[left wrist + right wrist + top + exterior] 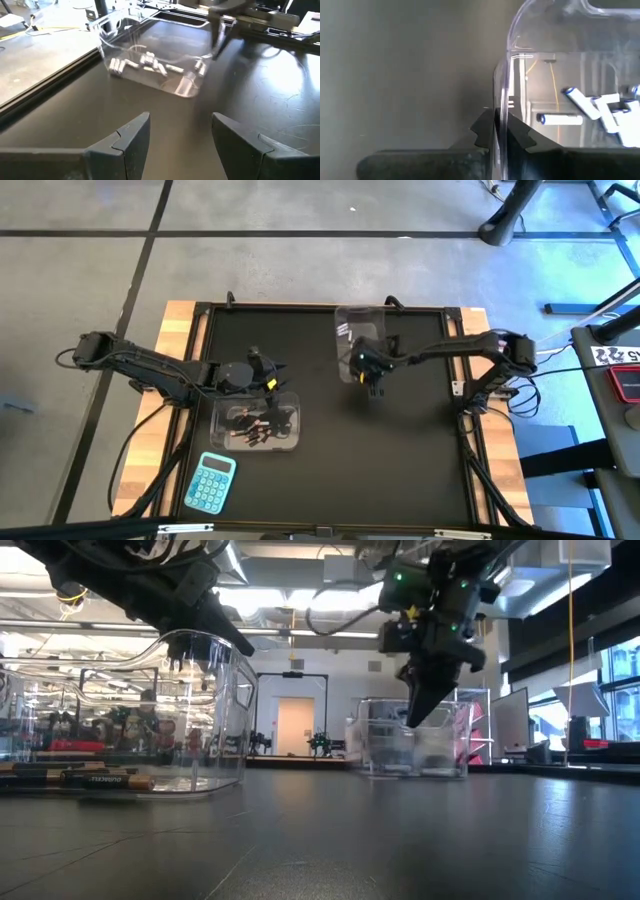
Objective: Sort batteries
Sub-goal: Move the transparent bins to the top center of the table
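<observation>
Our right gripper (501, 131) pinches the far tub's (357, 340) wall, white batteries (560, 119) inside. Left gripper (181, 137) gapes wide, empty, right beside the near tub (256, 423) of dark batteries (250, 425), so it's closer.

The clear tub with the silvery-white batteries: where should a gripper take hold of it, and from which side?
Best at its thin upright wall, from above, one finger inside and one outside. The clear tub is open-topped, and too broad to span. The right gripper is shut on the wall of the near end, away from the silvery-white batteries on the floor inside. The left gripper is open by the other tub.
</observation>
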Robot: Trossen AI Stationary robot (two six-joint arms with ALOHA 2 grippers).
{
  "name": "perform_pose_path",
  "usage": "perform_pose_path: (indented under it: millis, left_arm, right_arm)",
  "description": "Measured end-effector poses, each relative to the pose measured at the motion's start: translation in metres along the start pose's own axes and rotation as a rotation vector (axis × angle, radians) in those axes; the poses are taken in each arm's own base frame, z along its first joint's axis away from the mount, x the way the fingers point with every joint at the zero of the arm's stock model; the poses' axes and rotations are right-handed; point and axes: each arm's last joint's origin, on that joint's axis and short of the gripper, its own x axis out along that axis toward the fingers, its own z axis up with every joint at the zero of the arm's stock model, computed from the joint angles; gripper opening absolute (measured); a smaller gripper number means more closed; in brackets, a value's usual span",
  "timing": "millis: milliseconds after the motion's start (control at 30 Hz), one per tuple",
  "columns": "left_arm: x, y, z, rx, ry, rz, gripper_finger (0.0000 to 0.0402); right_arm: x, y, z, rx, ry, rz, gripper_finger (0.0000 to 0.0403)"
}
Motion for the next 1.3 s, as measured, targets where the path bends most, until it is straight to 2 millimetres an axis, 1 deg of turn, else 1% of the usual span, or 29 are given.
perform_pose_path:
  millis: [100, 200, 367, 600, 767, 933, 1133, 1300]
  left_arm:
    - [0.001, 0.002, 0.001, -0.006, 0.0, 0.01, 0.0198]
    - [0.003, 0.005, 0.001, -0.013, -0.001, 0.025, 0.0198]
    - [0.004, 0.009, 0.002, -0.028, -0.002, 0.042, 0.0198]
    - [0.004, 0.009, 0.002, -0.036, -0.002, 0.043, 0.0198]
    - [0.004, 0.009, 0.002, -0.038, -0.002, 0.043, 0.0198]
    - [0.004, 0.009, 0.002, -0.042, -0.001, 0.043, 0.0198]
    - [0.004, 0.009, 0.001, -0.05, 0.011, 0.043, 0.0198]
    - [0.004, 0.009, 0.0, -0.052, 0.018, 0.045, 0.0198]
  right_arm:
    - [-0.001, -0.016, -0.003, 0.046, -0.012, -0.016, 0.0023]
    - [-0.001, -0.026, -0.006, 0.031, -0.018, -0.032, 0.0013]
    - [-0.002, -0.036, -0.006, -0.025, -0.045, -0.056, 0.0004]
    - [-0.003, -0.044, -0.009, -0.034, -0.055, -0.064, 0.0025]
    - [-0.003, -0.045, -0.004, -0.041, -0.093, -0.097, 0.0057]
    - [-0.005, -0.05, 0.0, -0.068, -0.118, -0.182, 0.0108]
    - [-0.006, -0.051, 0.002, -0.083, -0.135, -0.208, 0.0169]
    - [-0.016, -0.053, 0.011, -0.049, -0.166, -0.209, 0.0196]
